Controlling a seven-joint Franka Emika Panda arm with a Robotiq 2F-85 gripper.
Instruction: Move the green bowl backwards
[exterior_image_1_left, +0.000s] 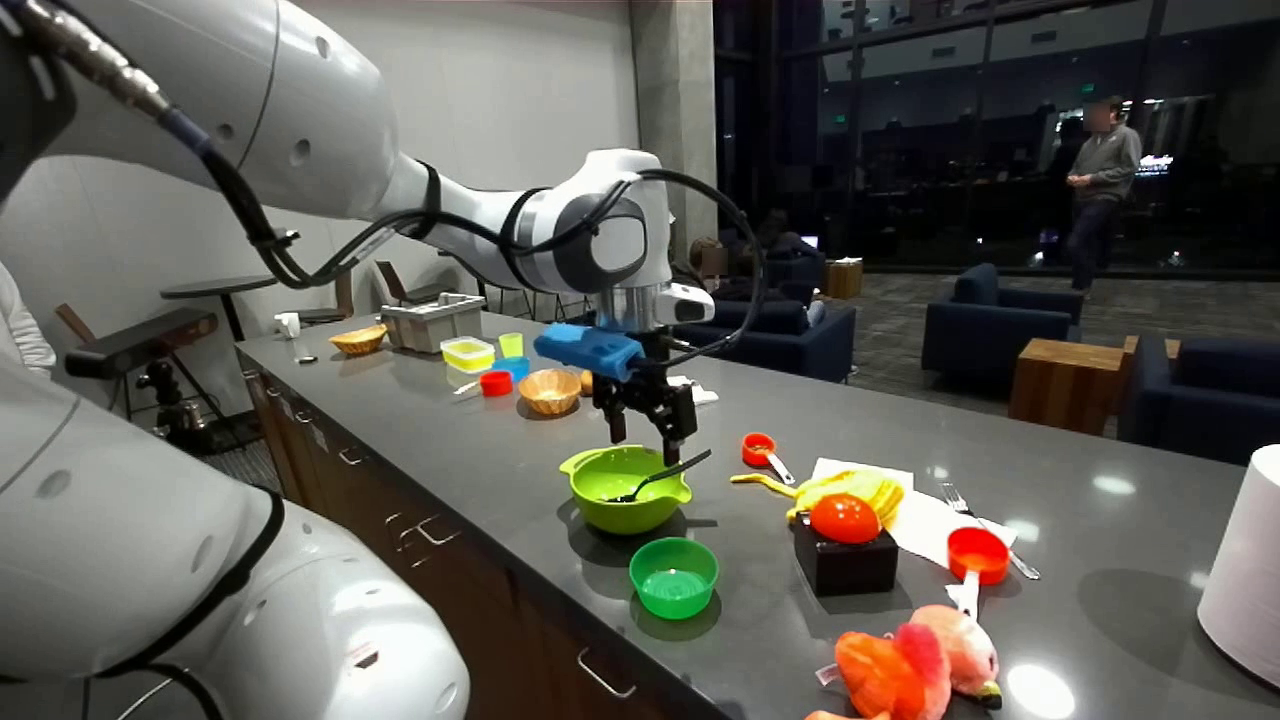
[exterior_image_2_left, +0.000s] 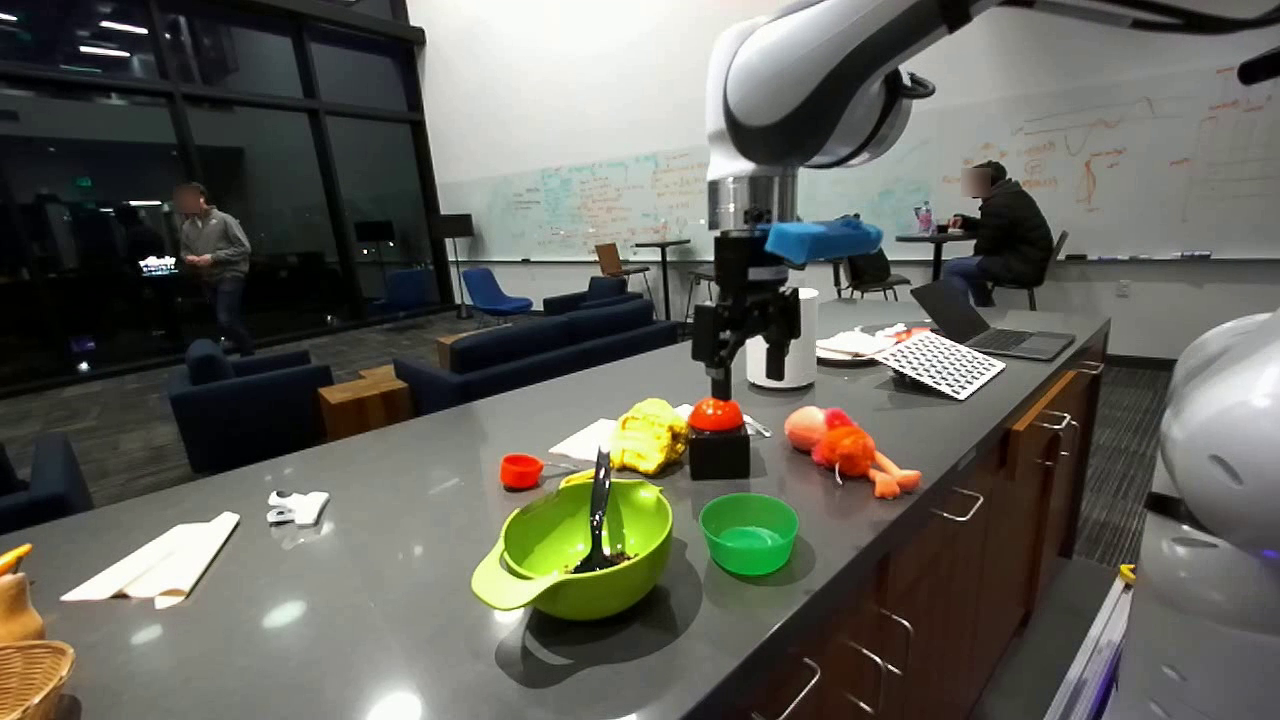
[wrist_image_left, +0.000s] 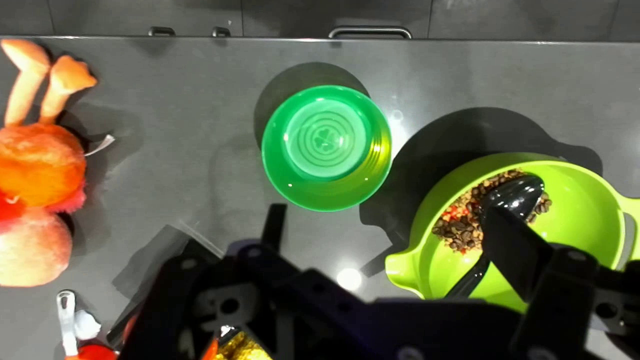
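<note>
The small green bowl (exterior_image_1_left: 674, 578) sits upright and empty on the grey counter, near the front edge by the drawers. It also shows in an exterior view (exterior_image_2_left: 748, 535) and at the top middle of the wrist view (wrist_image_left: 325, 145). My gripper (exterior_image_1_left: 645, 450) is open and empty, pointing down above the counter. It shows in an exterior view (exterior_image_2_left: 748, 383) and in the wrist view (wrist_image_left: 392, 227), where its fingers are wide apart below the green bowl, touching nothing that I can see. The larger lime bowl (wrist_image_left: 580, 200) stands beside the green bowl, partly under one finger in the wrist view.
The lime bowl holds a black spoon (exterior_image_2_left: 600, 500) and beans. A black box with a red dome (exterior_image_1_left: 845, 555), a yellow cloth-like thing (exterior_image_1_left: 850, 490), an orange plush toy (exterior_image_1_left: 895, 670) and red measuring cups (exterior_image_1_left: 978, 553) lie around. The counter edge is close to the green bowl.
</note>
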